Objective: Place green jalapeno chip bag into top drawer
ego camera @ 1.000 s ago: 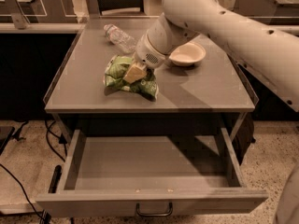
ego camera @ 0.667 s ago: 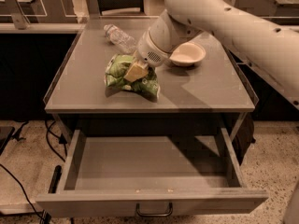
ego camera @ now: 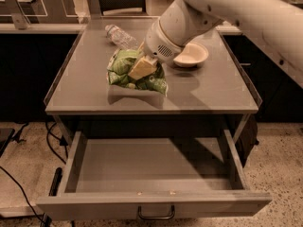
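Note:
The green jalapeno chip bag (ego camera: 124,70) is crinkled, green and white, and hangs just above the grey tabletop (ego camera: 208,91) near its middle, with its shadow beneath it. My gripper (ego camera: 142,68) comes down from the upper right on the white arm, and its tan fingers are shut on the top of the bag. The top drawer (ego camera: 151,174) is pulled wide open below the tabletop. Its inside is bare, and its dark pull handle (ego camera: 156,215) is at the centre of the front panel.
A white bowl (ego camera: 191,56) sits on the tabletop just right of the gripper. A clear plastic bottle (ego camera: 121,36) lies at the back behind the bag. Cables (ego camera: 28,193) run over the floor at the left. Dark cabinets stand on both sides.
The bag has risen slightly off the tabletop in my gripper, and its shadow now shows beneath it. The drawer, bowl and bottle have not moved.

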`<state>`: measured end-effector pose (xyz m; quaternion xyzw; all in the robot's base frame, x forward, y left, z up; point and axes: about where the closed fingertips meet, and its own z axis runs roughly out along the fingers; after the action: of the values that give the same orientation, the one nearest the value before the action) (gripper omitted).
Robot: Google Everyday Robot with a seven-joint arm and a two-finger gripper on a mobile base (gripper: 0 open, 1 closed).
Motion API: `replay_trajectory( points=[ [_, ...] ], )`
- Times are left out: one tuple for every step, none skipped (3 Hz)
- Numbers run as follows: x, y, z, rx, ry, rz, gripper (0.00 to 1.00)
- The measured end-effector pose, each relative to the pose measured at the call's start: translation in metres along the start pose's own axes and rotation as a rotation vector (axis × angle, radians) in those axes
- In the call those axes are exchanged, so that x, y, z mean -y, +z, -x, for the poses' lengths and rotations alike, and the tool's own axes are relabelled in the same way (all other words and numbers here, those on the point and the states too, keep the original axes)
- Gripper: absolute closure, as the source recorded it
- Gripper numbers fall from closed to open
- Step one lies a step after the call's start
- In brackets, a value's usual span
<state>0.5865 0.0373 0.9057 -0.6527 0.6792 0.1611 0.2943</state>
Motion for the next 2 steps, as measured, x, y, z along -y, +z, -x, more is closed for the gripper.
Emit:
replay_trajectory(
  points=[
    [-0.0369,-0.031,0.0063,0.015,0.01,0.018,1.0],
    [-0.0378,-0.0317,0.0066,0.015,0.01,0.019,1.0]
  ],
)
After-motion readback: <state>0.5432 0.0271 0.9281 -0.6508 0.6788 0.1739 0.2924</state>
